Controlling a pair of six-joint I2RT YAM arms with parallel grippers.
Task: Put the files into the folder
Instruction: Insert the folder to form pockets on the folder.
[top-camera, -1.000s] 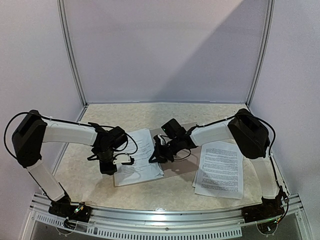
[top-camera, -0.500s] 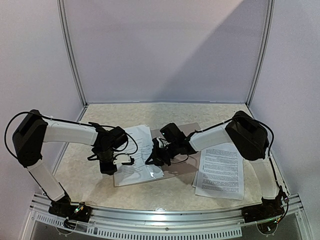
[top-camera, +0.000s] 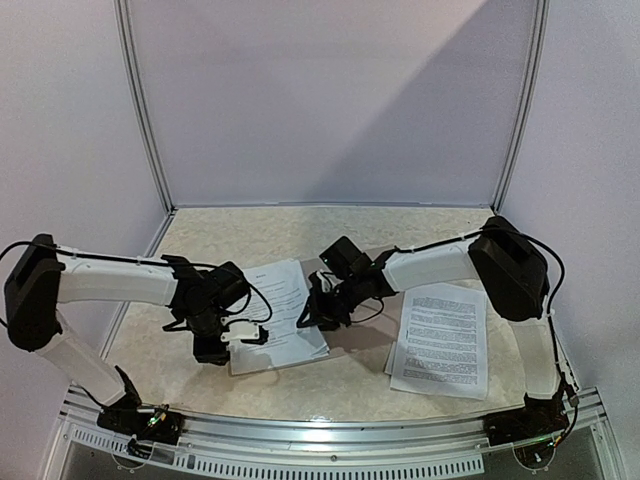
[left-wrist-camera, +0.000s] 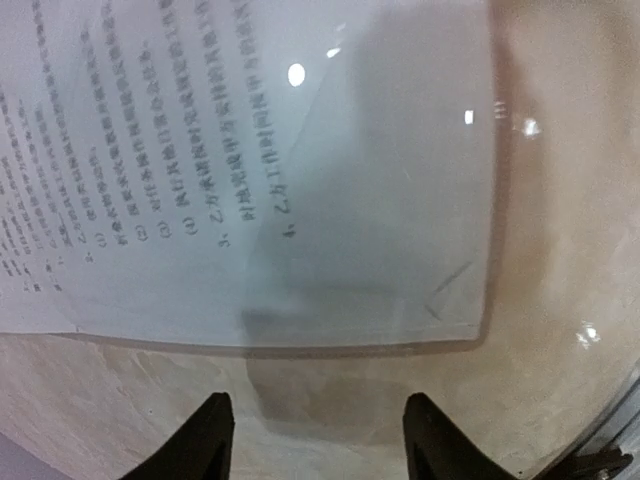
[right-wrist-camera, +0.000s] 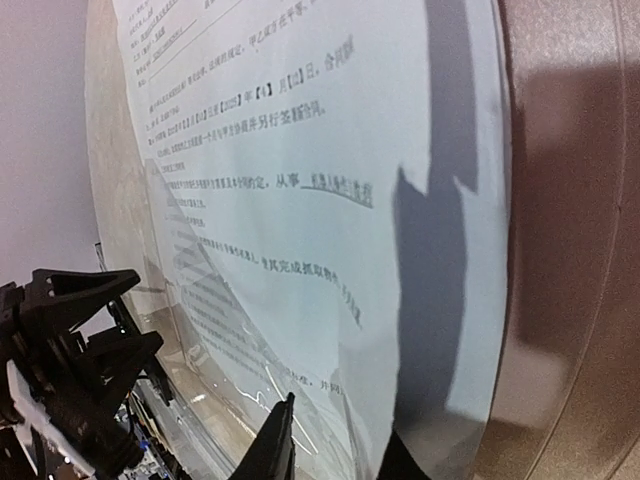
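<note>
The left tool (left-wrist-camera: 315, 440), spread and empty, has drawn back from the folder's (right-wrist-camera: 575, 250) near-left corner. The right tool (right-wrist-camera: 335, 450) has just parted slightly at the printed sheet's (top-camera: 283, 305) edge. That sheet lies over the folder's left side, still being worked into place. The second stack (top-camera: 440, 340), right of the folder, likely has to wait.

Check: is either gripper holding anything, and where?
Left gripper: nothing, open. Right gripper: fingertips at the edge of the sheet; grip cannot be told.
</note>
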